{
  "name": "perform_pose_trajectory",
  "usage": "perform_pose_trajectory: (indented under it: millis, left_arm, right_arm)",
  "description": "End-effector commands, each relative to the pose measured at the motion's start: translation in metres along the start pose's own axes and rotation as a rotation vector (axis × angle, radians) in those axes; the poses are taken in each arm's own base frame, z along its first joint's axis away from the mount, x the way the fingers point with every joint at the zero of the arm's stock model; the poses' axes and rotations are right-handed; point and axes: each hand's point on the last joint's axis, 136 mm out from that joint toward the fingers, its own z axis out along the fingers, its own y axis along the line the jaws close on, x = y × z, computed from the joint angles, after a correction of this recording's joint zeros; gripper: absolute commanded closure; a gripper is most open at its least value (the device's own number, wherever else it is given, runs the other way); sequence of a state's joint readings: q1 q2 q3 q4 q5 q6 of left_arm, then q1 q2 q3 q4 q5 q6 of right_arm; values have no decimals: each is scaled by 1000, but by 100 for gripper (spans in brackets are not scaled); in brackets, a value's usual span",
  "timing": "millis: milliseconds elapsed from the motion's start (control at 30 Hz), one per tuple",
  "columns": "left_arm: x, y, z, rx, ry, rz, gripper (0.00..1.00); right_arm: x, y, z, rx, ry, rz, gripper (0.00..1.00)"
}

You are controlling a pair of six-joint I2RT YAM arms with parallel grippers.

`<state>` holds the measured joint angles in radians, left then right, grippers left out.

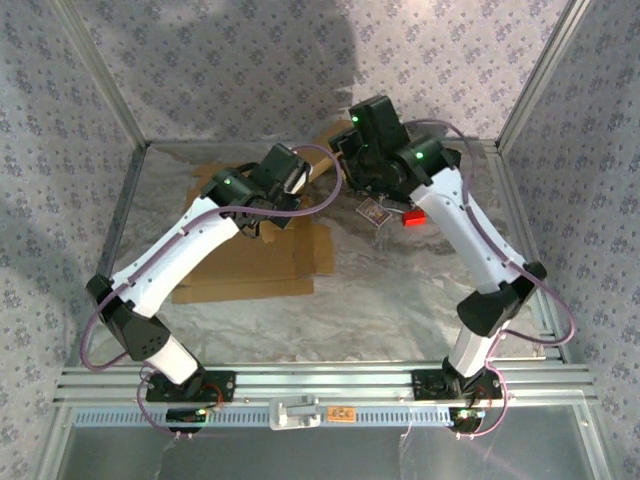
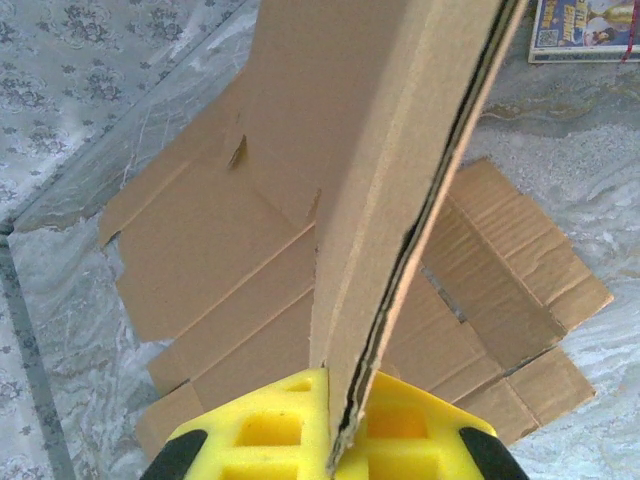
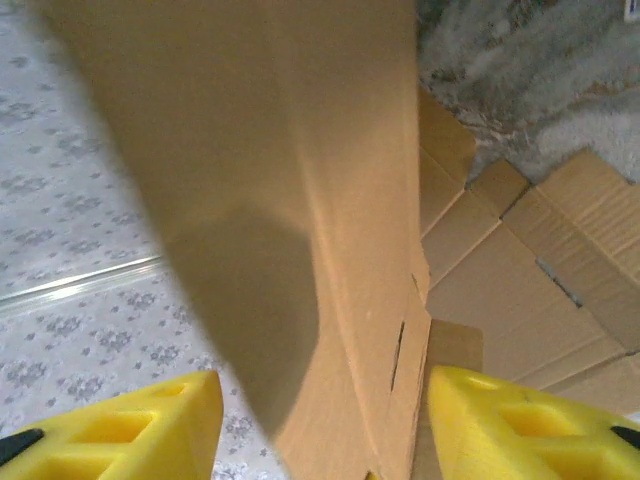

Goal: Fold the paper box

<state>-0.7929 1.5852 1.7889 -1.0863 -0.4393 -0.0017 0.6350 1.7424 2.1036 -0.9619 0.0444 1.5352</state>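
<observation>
Left wrist view: the left gripper is clamped tight on a raised flap of the flat brown corrugated cardboard box. The box lies left of centre, toward the far side of the crinkled silver table cover. The right gripper has its yellow fingers spread either side of that flap, not pinching it. I'd worry that uneven pulling creases the flap off its score line, tears it, or lets it slip free. A small printed card lies right of the box, its writing too small to read.
</observation>
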Motion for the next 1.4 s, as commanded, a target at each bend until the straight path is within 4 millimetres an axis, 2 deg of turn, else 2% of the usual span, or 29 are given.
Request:
perform_pose_trajectory:
  millis: [0, 167, 400, 533, 633, 867, 1067, 1267, 1367]
  left_arm:
    - [-5, 0, -6, -22, 4, -7, 100]
    - [-8, -1, -6, -33, 9, -8, 100]
    - [-10, -1, -5, -40, 16, -8, 100]
    - [-12, 0, -5, -41, 12, -8, 100]
    - [-12, -2, -5, -35, 13, -8, 100]
    - [-12, -4, -4, -32, 17, 0, 100]
    - [-12, -5, -5, -32, 17, 0, 100]
    - [-12, -5, -4, -34, 19, 3, 100]
    - [-12, -5, -5, -35, 19, 3, 100]
  right_arm:
    - [10, 6, -7, 5, 30, 40, 45]
    - [15, 0, 4, 42, 46, 32, 54]
    - [16, -4, 7, 59, 58, 26, 73]
    - [15, -10, 10, 85, 64, 21, 75]
    - [13, -12, 14, 94, 62, 17, 73]
    - [6, -13, 18, 104, 40, -2, 70]
    - [-2, -11, 22, 110, 14, -22, 72]
    - [-2, -13, 26, 122, 8, -29, 80]
    - [-3, -15, 25, 127, 5, -31, 87]
